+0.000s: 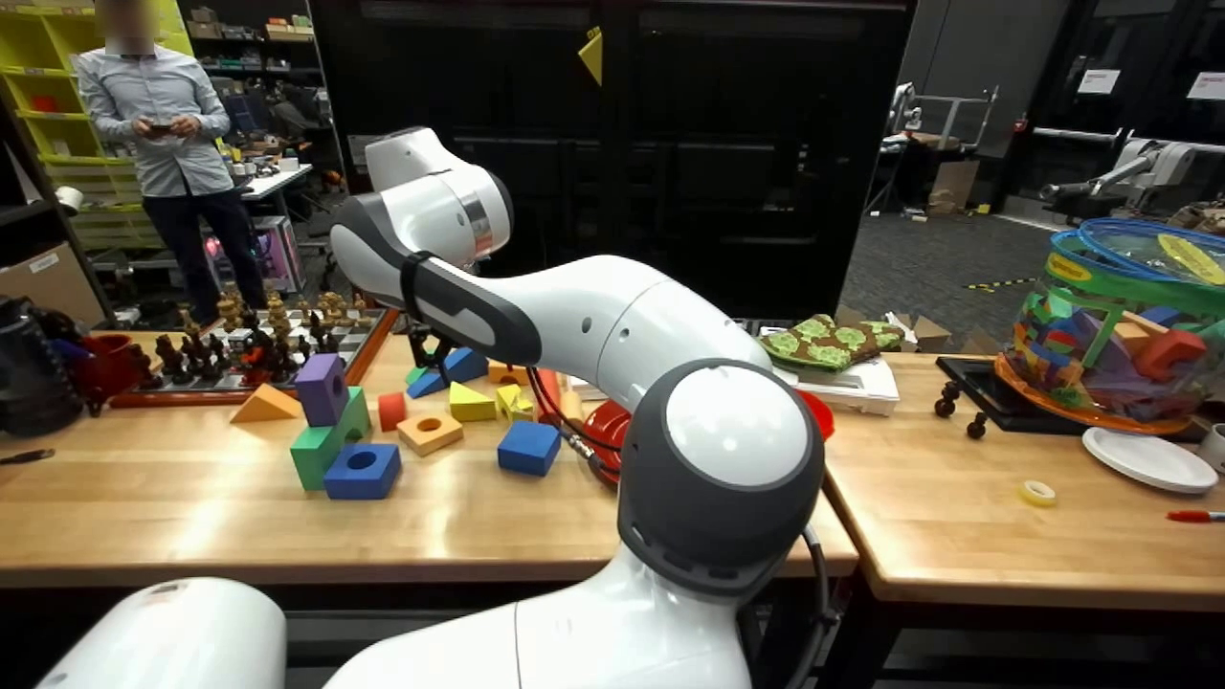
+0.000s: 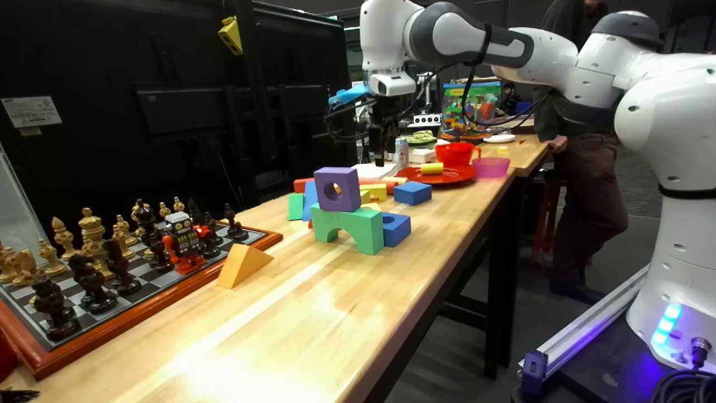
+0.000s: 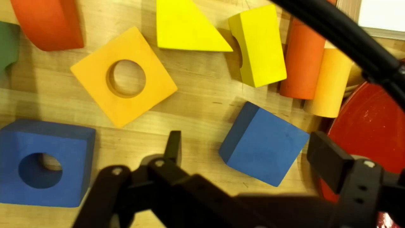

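Red plate (image 3: 373, 126), right; yellow arch (image 3: 265, 47), far; plain blue block (image 3: 265, 145) (long axis unclear), skewed below gripper (image 3: 246, 146), jaws apart.

White arm (image 1: 593, 325), dark-grey caps (image 1: 708, 526), black cable (image 3: 341, 38); black pincer (image 3: 246, 139), silver screws (image 3: 369, 163).

Claw (image 3: 248, 147): matt, shiny metal screws (image 3: 159, 163) on it. Blue block (image 3: 269, 145) directly under claw: smooth, matt, foam-like. Red plate (image 3: 368, 126) lower, to claw's side: glossy, plastic-looking. Tabletop (image 3: 196, 95) below claw: smooth varnished wood, grain visible. Cable (image 3: 332, 33) near claw: smooth, rubbery.
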`<state>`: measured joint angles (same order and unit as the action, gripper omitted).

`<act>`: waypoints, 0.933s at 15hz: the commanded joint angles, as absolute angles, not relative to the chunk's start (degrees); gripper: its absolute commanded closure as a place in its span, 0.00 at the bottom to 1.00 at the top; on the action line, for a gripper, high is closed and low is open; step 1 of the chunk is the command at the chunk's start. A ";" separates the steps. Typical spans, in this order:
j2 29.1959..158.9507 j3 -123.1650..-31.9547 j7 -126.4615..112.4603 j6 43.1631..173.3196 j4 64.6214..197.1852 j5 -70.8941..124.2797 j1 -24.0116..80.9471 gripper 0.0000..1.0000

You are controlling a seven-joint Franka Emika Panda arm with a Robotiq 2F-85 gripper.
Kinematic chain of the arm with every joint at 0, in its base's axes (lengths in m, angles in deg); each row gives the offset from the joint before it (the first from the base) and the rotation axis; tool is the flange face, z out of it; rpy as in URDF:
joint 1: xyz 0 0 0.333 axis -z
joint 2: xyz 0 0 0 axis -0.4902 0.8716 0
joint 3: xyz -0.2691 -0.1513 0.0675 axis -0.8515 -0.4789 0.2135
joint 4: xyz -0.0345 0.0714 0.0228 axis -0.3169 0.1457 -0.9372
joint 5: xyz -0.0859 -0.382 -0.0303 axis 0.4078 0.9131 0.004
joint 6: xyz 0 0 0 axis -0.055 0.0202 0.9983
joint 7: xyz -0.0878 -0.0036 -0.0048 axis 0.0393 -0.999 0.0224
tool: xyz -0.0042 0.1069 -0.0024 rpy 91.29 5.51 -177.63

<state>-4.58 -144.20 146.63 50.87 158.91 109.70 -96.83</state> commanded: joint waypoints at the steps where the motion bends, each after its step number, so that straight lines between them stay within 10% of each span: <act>1: -4.42 -144.26 146.63 50.28 157.31 109.71 -97.63 0.00; 14: -3.22 -144.70 146.61 49.71 156.17 108.13 -97.12 0.00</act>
